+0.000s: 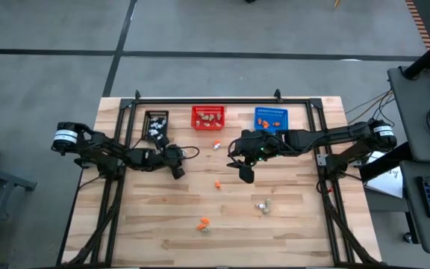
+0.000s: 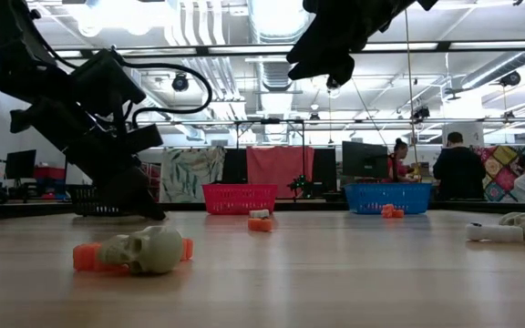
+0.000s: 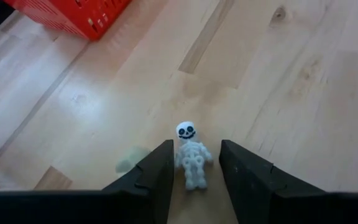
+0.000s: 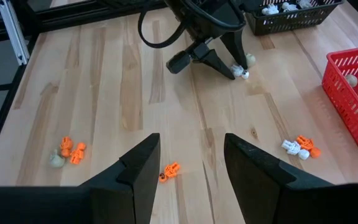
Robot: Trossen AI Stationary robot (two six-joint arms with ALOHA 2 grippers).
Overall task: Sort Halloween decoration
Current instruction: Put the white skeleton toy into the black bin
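Observation:
A tiny white skeleton trinket (image 3: pixel 191 160) with a black-marked face lies flat on the wooden table. My left gripper (image 3: pixel 194 149) is down at the table near the black basket, open, with one finger on each side of the skeleton; the right wrist view shows this gripper (image 4: pixel 236 70) too. A beige-grey trinket (image 4: pixel 250 60) lies just beside it. My right gripper (image 1: pixel 246 175) hangs open above the table's middle, with nothing between its fingers (image 4: pixel 138 162). My left gripper's fingers (image 3: pixel 160 168) slant down from the table's left side and stand close on either side of the skeleton's body (image 3: pixel 194 177), along its length. The skeleton lies on the table. I cannot tell whether the fingers touch it.
At the far edge stand a black basket (image 1: pixel 156 125), a red basket (image 1: pixel 208 117) and a blue basket (image 1: pixel 270 118), each holding trinkets. Loose trinkets lie around: an orange-and-white pair (image 1: pixel 217 144), an orange one (image 1: pixel 219 184), beige ones (image 1: pixel 263 205), and a skull with orange pieces (image 2: pixel 149 251).

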